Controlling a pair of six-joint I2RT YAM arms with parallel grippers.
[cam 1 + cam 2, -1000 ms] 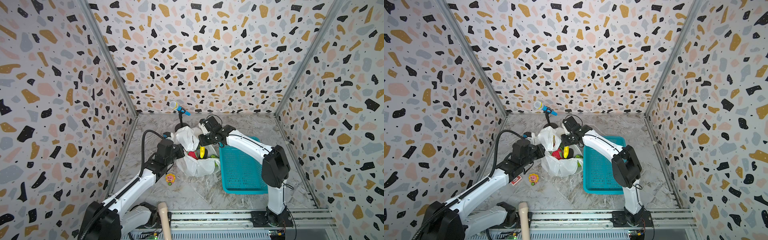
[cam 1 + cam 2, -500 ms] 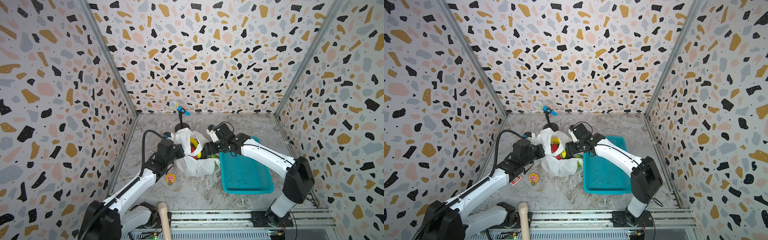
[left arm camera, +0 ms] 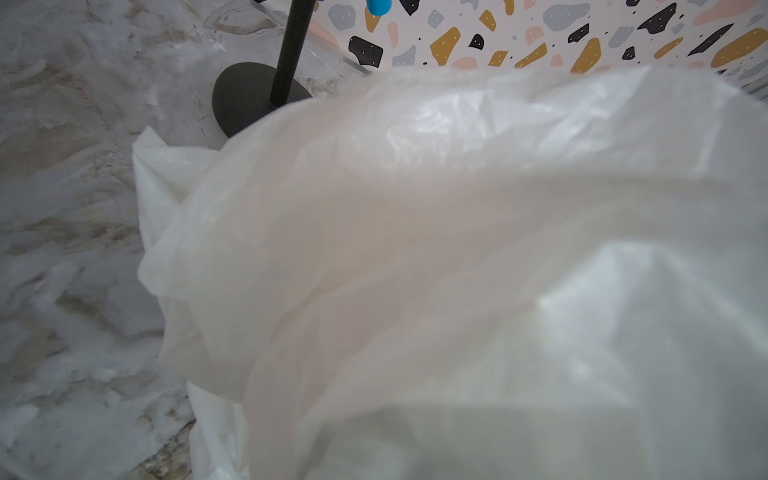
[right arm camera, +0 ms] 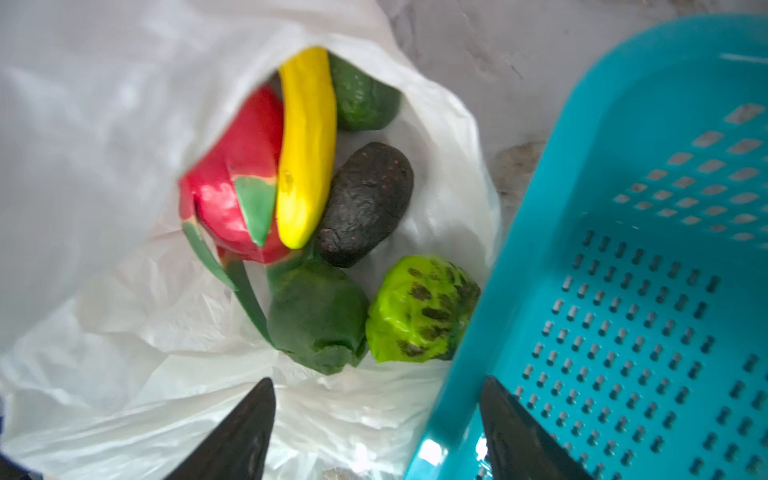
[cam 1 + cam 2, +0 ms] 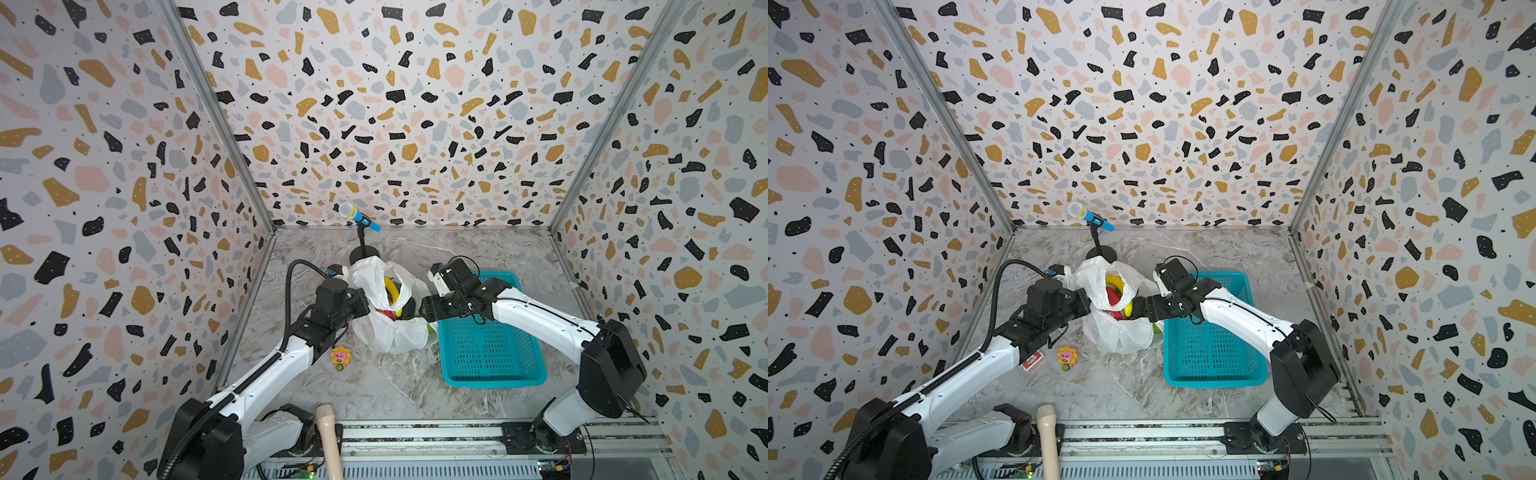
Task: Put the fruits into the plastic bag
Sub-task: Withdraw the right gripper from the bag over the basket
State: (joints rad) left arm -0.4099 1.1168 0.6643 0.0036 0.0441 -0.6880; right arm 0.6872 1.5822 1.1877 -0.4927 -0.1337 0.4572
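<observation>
Moved since a second ago: right gripper [image 4: 376,380] withdrawn from above the bag mouth to its 3 o'clock rim; banana [image 4: 307,145] now lying inside.

Item: plastic bag [image 5: 386,332], table centre, mouth open.
Contents: banana, dragon fruit [image 4: 232,187], dark brown fruit [image 4: 365,203], two dark green fruits [image 4: 316,320]; bumpy green fruit [image 4: 419,309] at the mouth's edge, against the basket wall.
Right gripper: jaws spread wide, empty.
Left gripper [image 5: 361,301]: 9 o'clock of bag, clamped on its rim.
Teal basket [image 5: 490,374]: 3 o'clock, touching bag.
Sunflower toy [image 5: 340,358]: 7 o'clock, apart.
Microphone stand [image 5: 363,249]: 12 o'clock, just beside.
</observation>
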